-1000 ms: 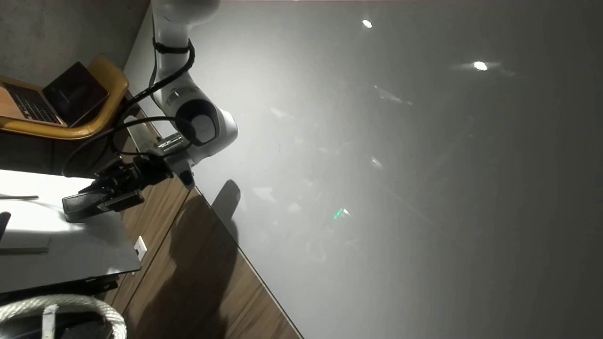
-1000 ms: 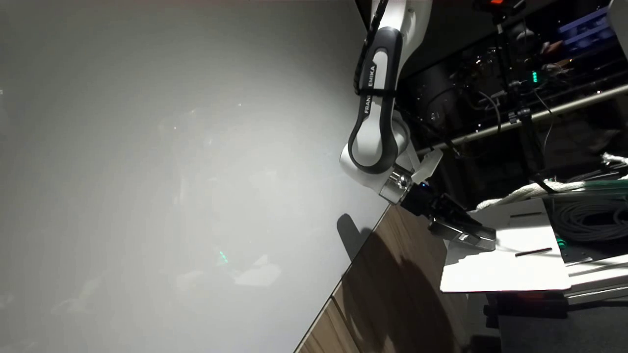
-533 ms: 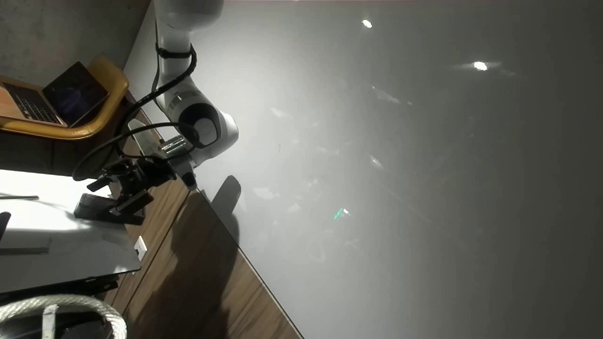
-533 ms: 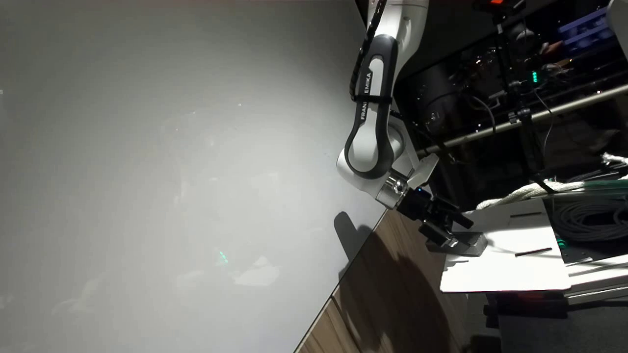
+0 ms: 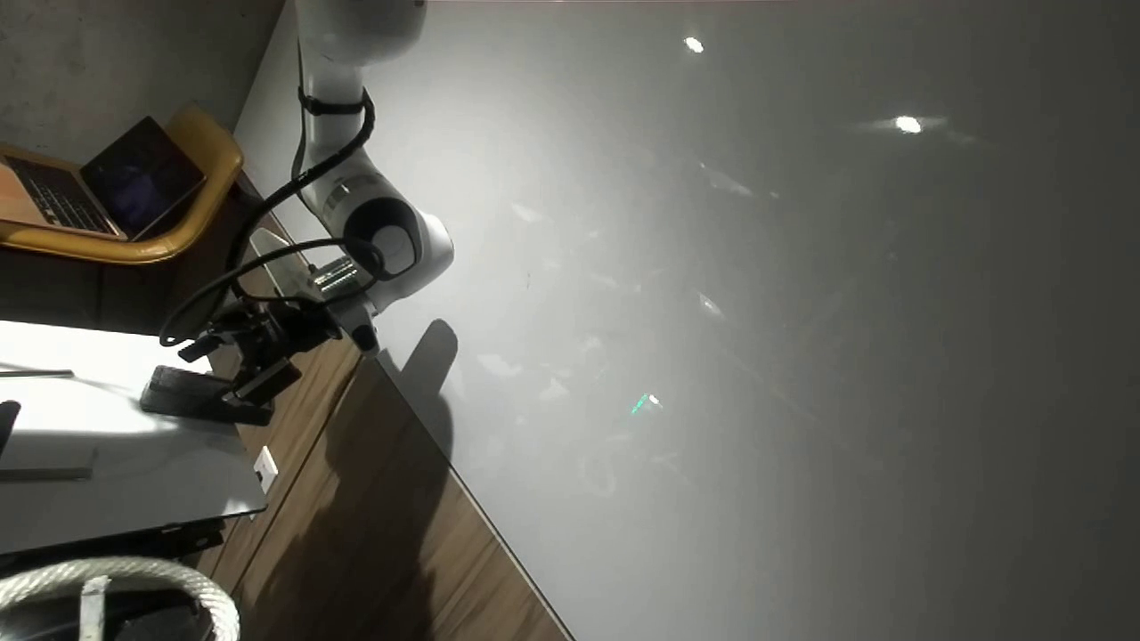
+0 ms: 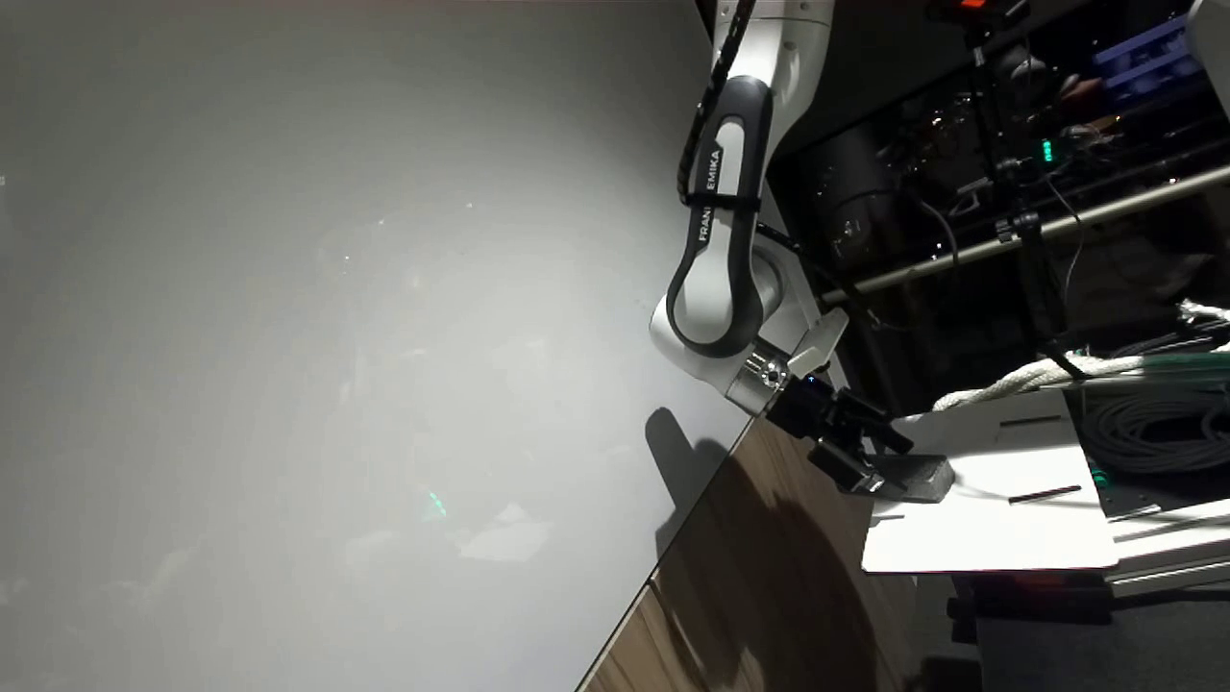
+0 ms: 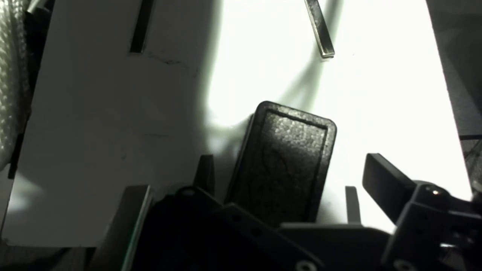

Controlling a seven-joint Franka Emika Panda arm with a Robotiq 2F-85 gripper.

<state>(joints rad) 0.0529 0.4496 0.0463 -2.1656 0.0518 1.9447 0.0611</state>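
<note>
My jaws stand spread wide, gripping nothing. In the wrist view the black rectangular block (image 7: 282,165) lies slanted at lower centre, round-cornered, its raised rim framing a grainy, shiny top. It rests on a smooth white surface (image 7: 113,124); a slim, glossy bar (image 7: 320,30) lies upper right, braided rope (image 7: 9,75) far left.

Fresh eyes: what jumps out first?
The dark block on the half-lit white platform, close to the open end effector. Then the glossy pale panel filling most of both exterior views. Also an open laptop on a yellow chair, upper left in an exterior view.
</note>
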